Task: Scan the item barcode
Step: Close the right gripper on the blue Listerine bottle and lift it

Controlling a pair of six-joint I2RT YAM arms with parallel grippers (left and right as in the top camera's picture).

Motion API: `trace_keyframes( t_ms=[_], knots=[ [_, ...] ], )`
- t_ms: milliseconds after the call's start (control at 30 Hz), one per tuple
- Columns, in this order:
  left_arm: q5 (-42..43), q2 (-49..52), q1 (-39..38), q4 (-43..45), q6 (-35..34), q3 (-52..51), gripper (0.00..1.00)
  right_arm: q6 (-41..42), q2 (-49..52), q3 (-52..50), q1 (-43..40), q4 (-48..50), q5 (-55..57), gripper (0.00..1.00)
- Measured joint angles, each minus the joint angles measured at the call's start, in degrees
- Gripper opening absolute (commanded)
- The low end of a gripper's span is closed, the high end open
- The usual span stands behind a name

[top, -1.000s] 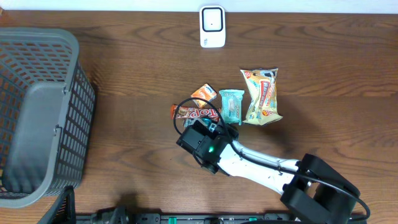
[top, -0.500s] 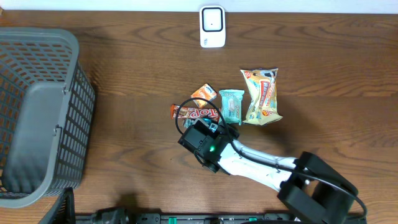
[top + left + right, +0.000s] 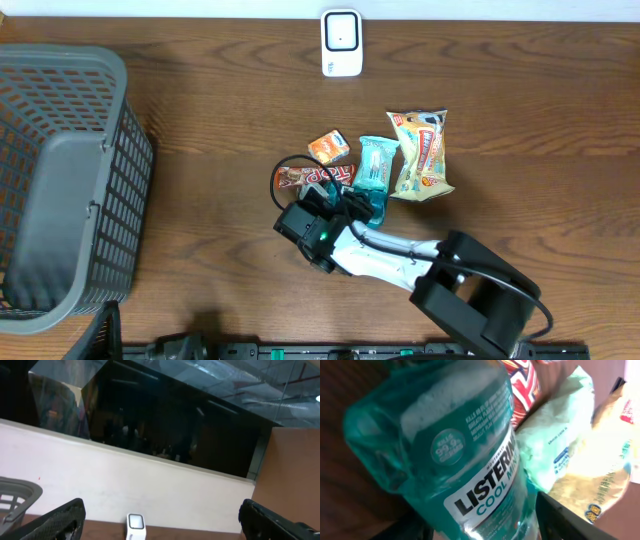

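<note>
A teal Listerine Cool Mint mouthwash bottle (image 3: 465,460) fills the right wrist view, lying between my right gripper's (image 3: 485,527) dark fingers, which touch it on both sides. In the overhead view the right gripper (image 3: 338,197) covers most of that bottle, at the near edge of a cluster of items. The white scanner (image 3: 341,42) stands at the table's far edge; it also shows in the left wrist view as the scanner (image 3: 135,527). My left gripper (image 3: 164,522) is open wide, raised, holding nothing.
Around the bottle lie a red-brown candy bar (image 3: 298,180), an orange packet (image 3: 328,147), a mint-green packet (image 3: 375,163) and a yellow snack bag (image 3: 422,153). A grey mesh basket (image 3: 60,180) takes up the left side.
My right gripper has pushed forward into the cluster and narrowed onto the bottle. The orange and mint packets have shifted away from it. The left gripper has not moved.
</note>
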Motion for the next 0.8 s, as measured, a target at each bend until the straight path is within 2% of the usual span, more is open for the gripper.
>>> trace_keyframes(
  t_ms=[67,167,267,433,500,533,700,800],
  knots=[
    [0.0,0.0,0.0,-0.3,0.0,0.0,0.98,0.0,0.3,0.0,0.1,0.0,0.9,0.60],
    [0.0,0.0,0.0,-0.3,0.0,0.0,0.98,0.0,0.4,0.0,0.2,0.0,1.7,0.71],
    [0.0,0.0,0.0,-0.4,0.0,0.0,0.98,-0.3,0.3,-0.1,0.2,0.0,2.9,0.73],
    [0.0,0.0,0.0,-0.4,0.0,0.0,0.98,-0.6,0.3,-0.5,0.3,1.7,4.1,0.68],
    [0.0,0.0,0.0,-0.4,0.0,0.0,0.98,-1.5,0.7,-0.6,0.3,3.1,4.8,0.57],
    [0.0,0.0,0.0,-0.4,0.0,0.0,0.98,-1.8,0.8,-0.7,0.2,3.6,4.7,0.46],
    [0.0,0.0,0.0,-0.4,0.0,0.0,0.98,-3.9,2.0,-1.2,-0.5,4.8,5.6,0.10],
    [0.0,0.0,0.0,-0.4,0.0,0.0,0.98,-4.9,2.1,-1.1,-1.2,5.0,8.5,0.03]
  ],
)
